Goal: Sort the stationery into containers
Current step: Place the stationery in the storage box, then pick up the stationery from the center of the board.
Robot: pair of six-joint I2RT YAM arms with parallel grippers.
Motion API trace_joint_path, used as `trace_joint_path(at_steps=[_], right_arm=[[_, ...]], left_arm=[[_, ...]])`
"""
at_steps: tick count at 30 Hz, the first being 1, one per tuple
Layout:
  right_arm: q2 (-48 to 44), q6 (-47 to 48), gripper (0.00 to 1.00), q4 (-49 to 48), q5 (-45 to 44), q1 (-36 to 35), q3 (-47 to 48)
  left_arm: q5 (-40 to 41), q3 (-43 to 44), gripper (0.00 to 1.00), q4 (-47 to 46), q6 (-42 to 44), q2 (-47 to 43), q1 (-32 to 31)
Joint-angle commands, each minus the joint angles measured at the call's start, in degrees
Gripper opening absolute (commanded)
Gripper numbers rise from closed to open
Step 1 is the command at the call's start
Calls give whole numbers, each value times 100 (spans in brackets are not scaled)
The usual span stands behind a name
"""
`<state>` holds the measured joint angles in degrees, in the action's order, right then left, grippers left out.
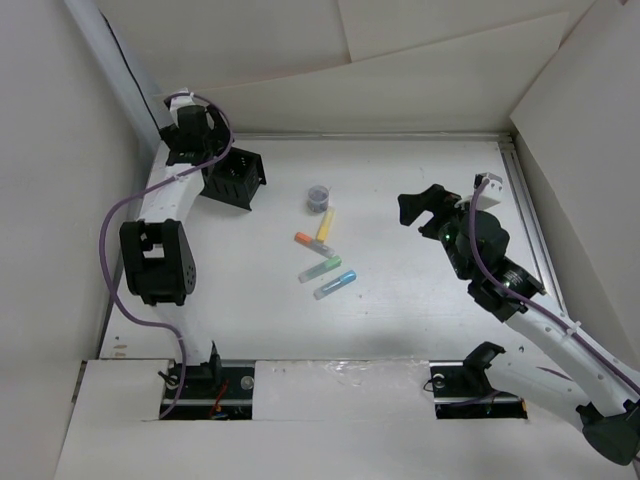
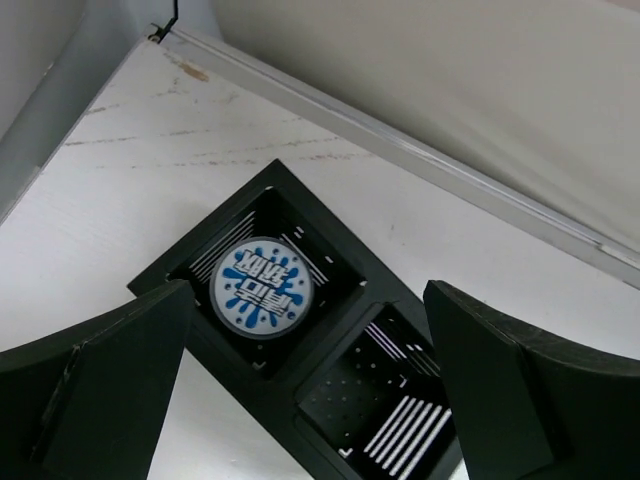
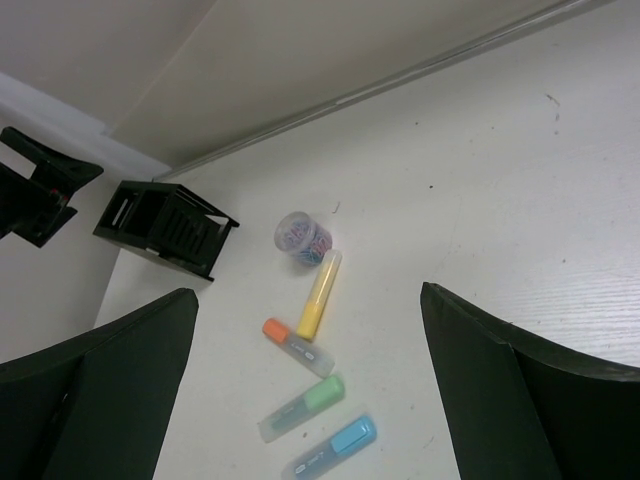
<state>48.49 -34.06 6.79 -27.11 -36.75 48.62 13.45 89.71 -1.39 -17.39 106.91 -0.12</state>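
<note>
yellow highlighter (image 3: 320,294) just beside the roll (image 3: 304,238); 3 highlighters (image 3: 302,405) below; organiser (image 3: 165,228) left.

Top external: you look down from above and behind the arm bases (image 1: 205,382), which sit at the bottom edge; from afar, the whole table (image 1: 420,200) fits in the frame.
Left wrist: you look steeply down from very near, between the fingers (image 2: 90,390) of the left gripper (image 2: 308,300), into the black mesh organiser (image 2: 320,335) by the table's far left corner.
Right wrist: you look obliquely across the table towards its far left, from farther off; the right gripper (image 3: 308,292) frames the lower corners.
Shared ground: you find the organiser in all three views; the highlighters (image 1: 320,268) appear in the top and right wrist views only.
</note>
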Motion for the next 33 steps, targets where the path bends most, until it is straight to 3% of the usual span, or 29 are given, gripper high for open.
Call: trace_joint_path(at_steps=[1, 5, 7, 9, 10, 11, 16, 17, 19, 28, 33], right_arm=[[-15, 75, 99, -318, 48, 28, 42], [-15, 75, 99, -318, 48, 28, 42], [-15, 75, 99, -318, -74, 28, 42], [-15, 75, 99, -318, -127, 28, 42], [-15, 75, 99, -318, -128, 28, 42], [-67, 128, 99, -318, -128, 28, 42], [-68, 128, 99, -318, -242, 28, 42], [-68, 128, 99, -318, -242, 28, 42], [-68, 128, 99, -318, -242, 28, 42], [-120, 128, 100, -318, -242, 28, 42], [-68, 128, 100, -318, -189, 28, 42]], left_arm=[[87, 162, 100, -423, 156, -627, -189], [263, 99, 100, -626, 420, -908, -708], [166, 151, 92, -687, 499, -909, -1085], [61, 152, 58, -687, 552, -769, -1385], [61, 152, 46, -687, 552, -708, -1707], [113, 152, 43, -687, 552, -637, -1885], [253, -304, 67, -819, 552, -146, -2931], [350, -305, 77, -819, 613, -31, -3246], [526, -305, 82, -687, 614, 188, -3467], [878, -173, 88, -476, 228, 778, -3591], [1193, -718, 91, -863, 52, 586, -3591]])
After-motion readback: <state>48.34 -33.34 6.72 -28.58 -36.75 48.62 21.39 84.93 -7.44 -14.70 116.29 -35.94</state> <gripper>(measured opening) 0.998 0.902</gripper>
